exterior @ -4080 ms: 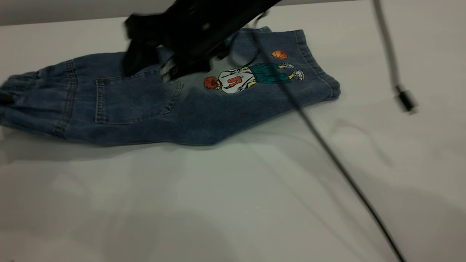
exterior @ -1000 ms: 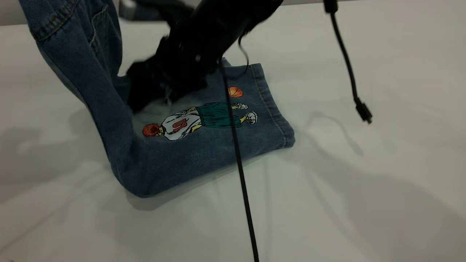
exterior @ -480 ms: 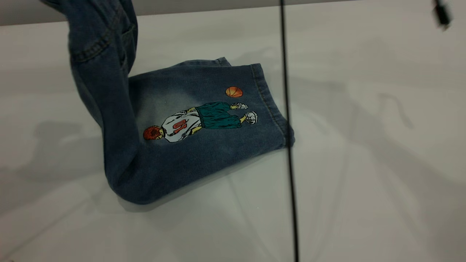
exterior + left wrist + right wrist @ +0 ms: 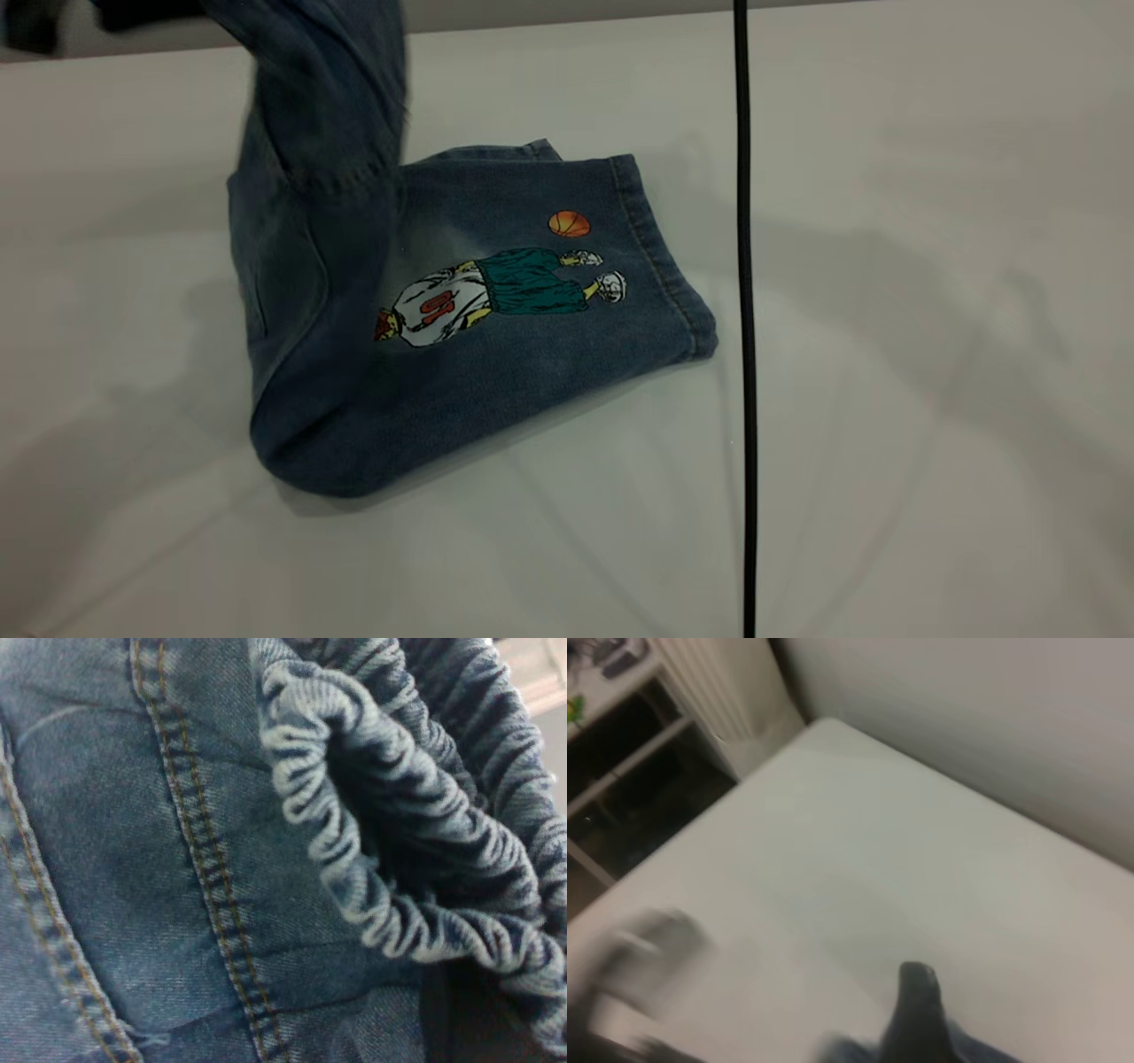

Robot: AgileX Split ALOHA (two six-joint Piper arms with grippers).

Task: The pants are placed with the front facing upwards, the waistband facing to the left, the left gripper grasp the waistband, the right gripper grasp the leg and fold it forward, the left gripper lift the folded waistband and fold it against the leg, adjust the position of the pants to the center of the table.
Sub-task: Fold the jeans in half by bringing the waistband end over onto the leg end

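Observation:
The pants [image 4: 496, 354] are blue denim. The leg [image 4: 567, 328] with the basketball-player print lies flat on the table [image 4: 886, 399]. Their upper half [image 4: 319, 115] hangs up from a fold at the near left and leans over the leg, covering the printed figure's head. At the picture's top left, my left gripper [image 4: 142, 11] holds that raised end. In the left wrist view the ruffled waistband [image 4: 399, 815] fills the right half of the picture, and the left gripper [image 4: 469, 1014] is shut on it. My right gripper [image 4: 917, 1014] is raised above bare table, away from the pants.
A black cable [image 4: 744, 310] hangs straight down across the exterior view, just right of the leg's hem. A dark shelf unit [image 4: 620, 771] stands beyond the table's corner in the right wrist view. Bare table lies in front of and right of the pants.
The lifted waistband half has swung rightward over the leg, now hiding the print's head. The hanging cable has shifted slightly right. Four seconds ago the pants lay flat.

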